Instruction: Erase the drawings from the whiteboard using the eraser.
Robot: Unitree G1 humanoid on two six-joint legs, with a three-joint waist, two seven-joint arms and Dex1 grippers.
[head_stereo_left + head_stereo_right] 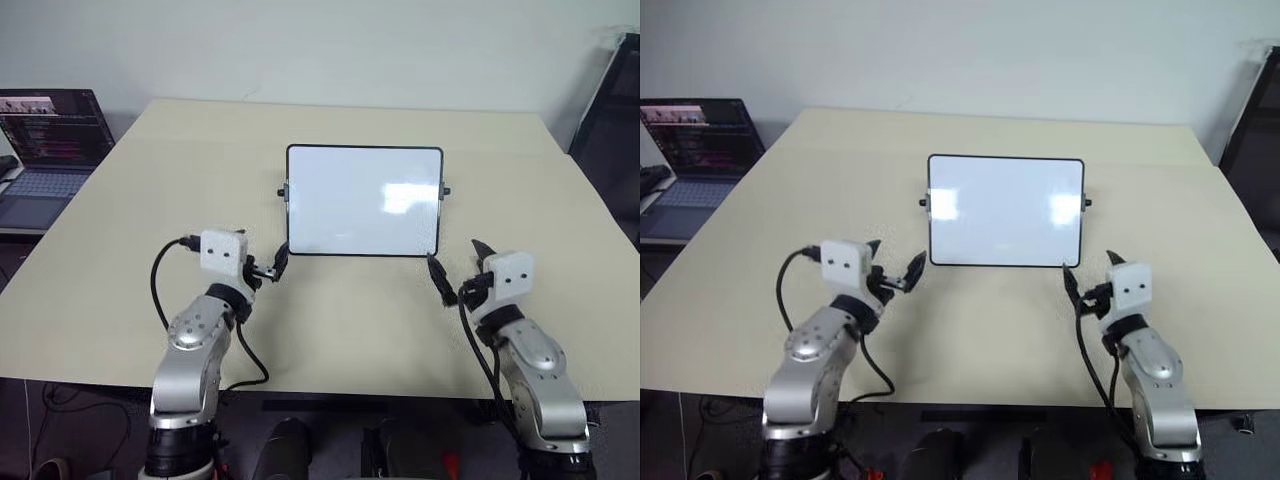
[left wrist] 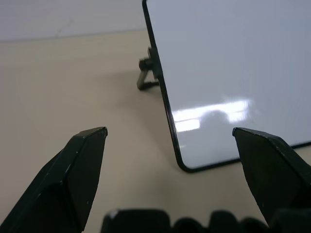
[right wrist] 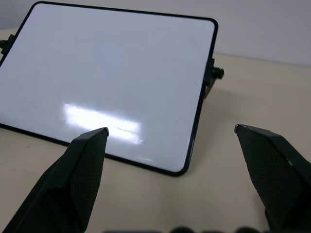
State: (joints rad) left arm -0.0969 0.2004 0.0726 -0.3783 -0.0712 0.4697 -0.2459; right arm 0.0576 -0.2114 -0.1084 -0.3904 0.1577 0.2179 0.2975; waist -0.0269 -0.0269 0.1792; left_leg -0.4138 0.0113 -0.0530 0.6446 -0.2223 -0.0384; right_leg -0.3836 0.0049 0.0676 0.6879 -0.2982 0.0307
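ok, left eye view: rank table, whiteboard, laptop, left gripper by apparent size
1. table
2. whiteboard
3. laptop, cut off by the frame edge, so its rank against the whiteboard is unsure
4. left gripper

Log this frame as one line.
whiteboard: blank, propped on table | left gripper: open, empty | right gripper: open, empty

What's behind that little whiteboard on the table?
A small black prop leg shows behind the whiteboard by its side knob, then bare table. Whatever sits directly behind the panel is covered.
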